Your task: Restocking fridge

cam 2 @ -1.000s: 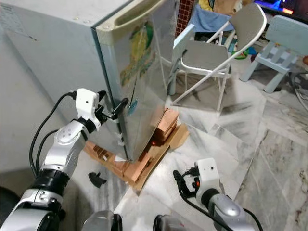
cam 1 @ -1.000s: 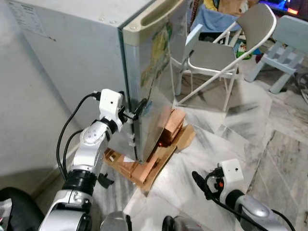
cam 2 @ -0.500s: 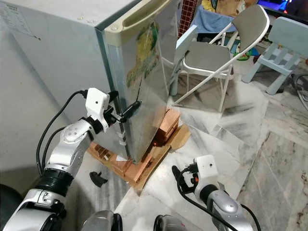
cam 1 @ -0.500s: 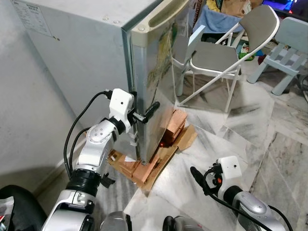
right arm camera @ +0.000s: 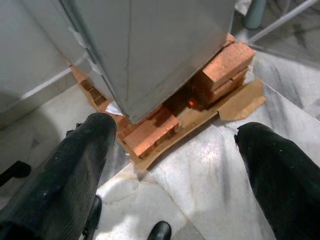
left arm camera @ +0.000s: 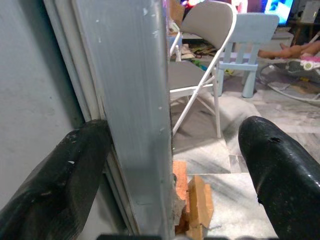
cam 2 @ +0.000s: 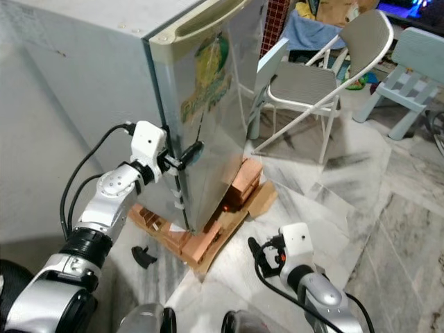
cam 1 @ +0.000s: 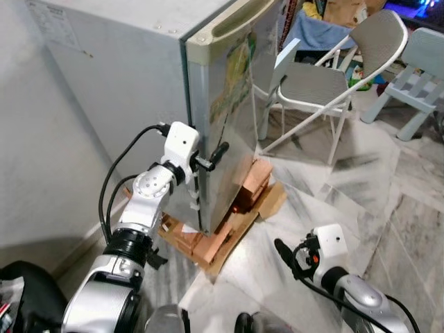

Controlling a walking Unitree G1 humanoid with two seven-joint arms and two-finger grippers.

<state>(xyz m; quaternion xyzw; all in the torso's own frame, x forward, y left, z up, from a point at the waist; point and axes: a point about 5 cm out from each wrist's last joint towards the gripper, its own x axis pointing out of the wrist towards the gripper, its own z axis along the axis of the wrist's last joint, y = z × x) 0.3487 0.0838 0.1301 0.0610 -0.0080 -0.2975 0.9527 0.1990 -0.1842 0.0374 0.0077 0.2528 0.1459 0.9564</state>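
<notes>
A small grey fridge [cam 1: 132, 83] stands against the wall on bricks, its silver door [cam 1: 232, 111] shut or nearly so. My left gripper [left arm camera: 172, 132] is open at the door's free edge, about halfway up. One finger [left arm camera: 60, 175] lies against the side of the door edge, and the other finger [left arm camera: 280, 170] stands clear in front of the door face. My right gripper [right arm camera: 175, 135] hangs low over the marble floor in front of the fridge, open, with nothing between its fingers.
Bricks [cam 1: 253, 177] and flattened cardboard [cam 1: 270, 201] stick out under the fridge. A white folding chair [cam 1: 319, 80] stands right of the door and a pale blue plastic chair [cam 1: 416, 55] further right. A small black object [cam 2: 142, 258] lies on the floor by the wall.
The head camera has shifted a little. My left gripper stays at the door edge, and the door looks no different. The right arm holds its place.
</notes>
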